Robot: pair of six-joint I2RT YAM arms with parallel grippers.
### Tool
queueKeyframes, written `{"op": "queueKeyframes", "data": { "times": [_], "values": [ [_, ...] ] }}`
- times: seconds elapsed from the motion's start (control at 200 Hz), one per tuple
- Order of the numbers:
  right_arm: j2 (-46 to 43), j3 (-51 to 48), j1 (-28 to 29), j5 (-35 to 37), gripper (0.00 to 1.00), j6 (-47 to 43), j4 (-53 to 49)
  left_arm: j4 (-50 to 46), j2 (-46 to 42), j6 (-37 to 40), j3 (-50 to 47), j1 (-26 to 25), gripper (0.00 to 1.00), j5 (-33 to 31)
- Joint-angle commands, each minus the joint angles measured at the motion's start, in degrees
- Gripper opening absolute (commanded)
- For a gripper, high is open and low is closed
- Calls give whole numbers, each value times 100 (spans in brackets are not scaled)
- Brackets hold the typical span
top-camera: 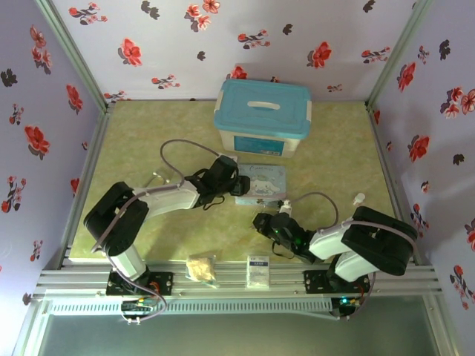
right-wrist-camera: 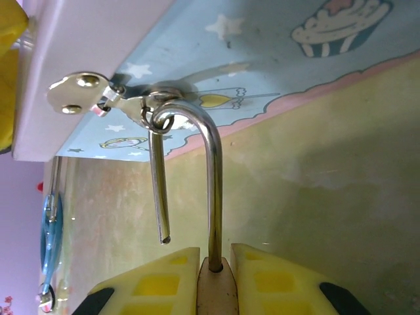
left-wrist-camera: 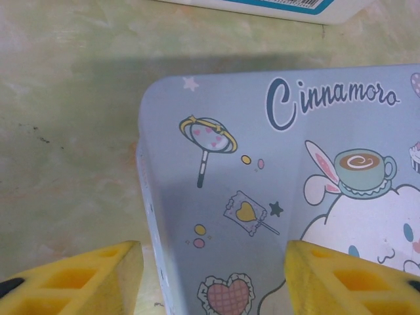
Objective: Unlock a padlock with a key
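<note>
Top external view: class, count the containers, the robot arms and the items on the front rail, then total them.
Containers: 2 (teal-lidded box, cartoon tin)
Robot arms: 2 (left arm, right arm)
Rail items: 2 (beige packet, white card)
Total: 6

We stretch our left arm (top-camera: 159,199) forward and inward, the left gripper (left-wrist-camera: 213,262) angled down with its yellow fingers (left-wrist-camera: 98,275) spread wide. Our right arm (top-camera: 334,241) folds low toward the middle, the right gripper (right-wrist-camera: 215,269) pinched on the padlock (right-wrist-camera: 211,197).
</note>
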Motion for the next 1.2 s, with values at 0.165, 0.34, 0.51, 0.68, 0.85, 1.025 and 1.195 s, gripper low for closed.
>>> {"op": "queueKeyframes", "data": {
  "times": [0.165,0.34,0.51,0.68,0.85,1.025,1.195],
  "values": [
    [1349,-476,-245,411,10,178,1496,-358,102,-80,-429,-253,56,-411],
    [2887,-597,-270,818,8,349,3278,-590,115,-64,-361,-262,54,-468],
    [2973,-557,-214,1243,6,140,3276,-653,121,-34,-432,-268,53,-442],
    [2799,-441,-369,1448,8,-181,3274,-747,165,220,-460,-275,53,-395],
    [2809,-262,-366,1663,6,-312,3277,-914,419,493,-355,-300,53,-384],
    [2472,-439,-368,2211,5,-525,3275,-965,413,539,-389,-323,52,-431],
    [2350,-362,-415,2149,5,-741,3215,-1021,457,563,-378,-324,51,-466]
  ]
}}
